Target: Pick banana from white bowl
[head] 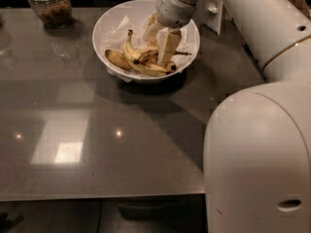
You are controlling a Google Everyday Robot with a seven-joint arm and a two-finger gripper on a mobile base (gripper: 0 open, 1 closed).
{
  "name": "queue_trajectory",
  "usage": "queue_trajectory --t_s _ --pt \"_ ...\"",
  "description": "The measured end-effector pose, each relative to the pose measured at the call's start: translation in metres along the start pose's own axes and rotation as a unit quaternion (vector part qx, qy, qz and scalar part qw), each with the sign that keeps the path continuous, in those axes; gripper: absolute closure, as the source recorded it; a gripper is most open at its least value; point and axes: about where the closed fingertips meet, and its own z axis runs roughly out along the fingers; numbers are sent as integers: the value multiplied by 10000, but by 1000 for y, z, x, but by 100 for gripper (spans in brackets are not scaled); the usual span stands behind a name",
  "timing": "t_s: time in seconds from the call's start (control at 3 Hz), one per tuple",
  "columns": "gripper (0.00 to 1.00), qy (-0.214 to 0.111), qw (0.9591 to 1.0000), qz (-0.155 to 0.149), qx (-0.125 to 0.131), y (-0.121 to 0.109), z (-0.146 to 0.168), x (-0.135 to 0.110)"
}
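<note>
The wide white bowl point(109, 23) with crumpled paper lining stands at the back of the grey table. Several bananas lie in it: a stubby brownish one point(118, 58) on the left and curved yellow ones point(130, 52) in the middle. A straighter, brown-streaked banana point(148, 57) lies among them, its thin dark stem point(183, 53) pointing right. My gripper point(158, 46) reaches down into the bowl from the right. Its tan fingers point(168, 45) stand apart on either side of the streaked banana and hide part of it.
A glass jar point(49, 5) with brown contents stands at the back left. A small white stand point(214, 11) is behind the bowl on the right. My arm and white body point(257, 164) fill the right side. The table's front edge point(97, 197) runs along the bottom.
</note>
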Motion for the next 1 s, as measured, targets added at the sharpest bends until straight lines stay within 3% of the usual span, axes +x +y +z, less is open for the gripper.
queue_trajectory --t_s 1.0 --pt "37 21 9999 -92 -71 -16 9 -5"
